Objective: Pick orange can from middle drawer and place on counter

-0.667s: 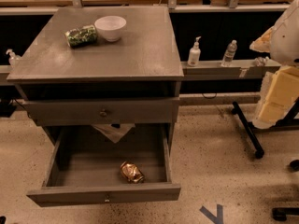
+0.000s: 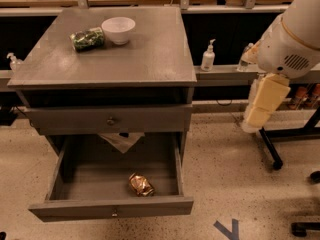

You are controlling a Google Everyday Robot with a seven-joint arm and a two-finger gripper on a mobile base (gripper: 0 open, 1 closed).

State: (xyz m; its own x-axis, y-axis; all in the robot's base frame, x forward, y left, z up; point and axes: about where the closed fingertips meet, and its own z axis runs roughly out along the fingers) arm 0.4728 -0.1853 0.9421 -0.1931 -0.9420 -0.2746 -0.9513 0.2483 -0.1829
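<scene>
1. The gripper [image 2: 260,106] hangs at the right of the frame, well apart from the can; it is open.
2. The orange can [image 2: 141,184] lies in the open middle drawer [image 2: 111,207], lower centre, near its front panel.
3. On the counter [image 2: 150,54], upper left, a white bowl [image 2: 118,29] sits just beside a green can [image 2: 87,39].

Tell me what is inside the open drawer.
The orange can lies near the front of the drawer, right of centre. A pale sheet hangs at the back. The rear is covered by the upper drawer. The gripper hangs to the right, outside.
</scene>
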